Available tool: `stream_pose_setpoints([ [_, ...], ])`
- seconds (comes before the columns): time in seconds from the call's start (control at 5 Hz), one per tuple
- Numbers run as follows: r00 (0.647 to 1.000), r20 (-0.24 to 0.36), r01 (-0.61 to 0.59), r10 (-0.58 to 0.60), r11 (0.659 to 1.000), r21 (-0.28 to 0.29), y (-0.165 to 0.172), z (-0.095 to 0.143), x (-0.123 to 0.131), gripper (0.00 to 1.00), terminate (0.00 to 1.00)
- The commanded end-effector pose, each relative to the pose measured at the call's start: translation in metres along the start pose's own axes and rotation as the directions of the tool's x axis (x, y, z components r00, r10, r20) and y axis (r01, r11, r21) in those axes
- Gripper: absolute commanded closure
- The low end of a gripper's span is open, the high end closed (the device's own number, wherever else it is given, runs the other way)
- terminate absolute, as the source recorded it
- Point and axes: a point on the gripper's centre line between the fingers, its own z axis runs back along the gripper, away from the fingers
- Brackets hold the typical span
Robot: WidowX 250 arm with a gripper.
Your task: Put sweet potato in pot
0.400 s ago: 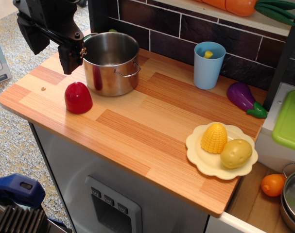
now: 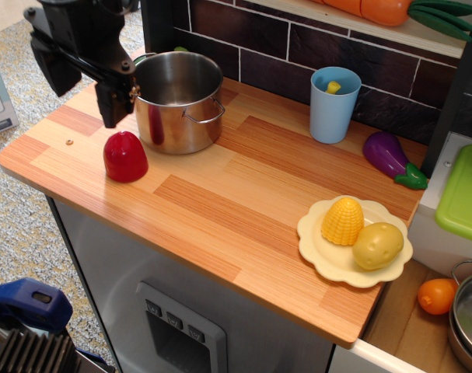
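The sweet potato point(image 2: 125, 157), a glossy red dome-shaped toy, stands on the wooden counter point(image 2: 243, 194) near its left front edge. The shiny steel pot point(image 2: 178, 101) stands just behind and to the right of it, upright and empty inside. My black gripper point(image 2: 113, 109) hangs above the counter at the pot's left side, just above and behind the sweet potato, not touching it. It holds nothing. I cannot tell how far its fingers are parted.
A light-blue cup point(image 2: 334, 104) stands at the back, a purple eggplant point(image 2: 389, 158) to its right. A cream plate point(image 2: 329, 252) holds a corn cob point(image 2: 343, 220) and a yellow-tan potato point(image 2: 378, 245). A dark tiled wall rises behind.
My gripper has moved slightly down and to the right, closer to the sweet potato. Nothing else has moved.
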Motion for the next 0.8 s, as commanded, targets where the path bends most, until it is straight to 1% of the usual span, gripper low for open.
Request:
stream_pose_setpoints([
  [0.0, 0.999, 0.038, -0.004, 0.005, 1.0, -0.023, 0.002, -0.017, 0.007, 0.0, 0.0],
  [0.4, 0.999, 0.048, -0.005, 0.009, 0.997, -0.078, 0.001, -0.045, 0.013, 0.0, 0.0],
  [0.6, 0.998, 0.065, -0.001, 0.007, 0.996, -0.091, 0.002, -0.057, 0.017, 0.0, 0.0],
])
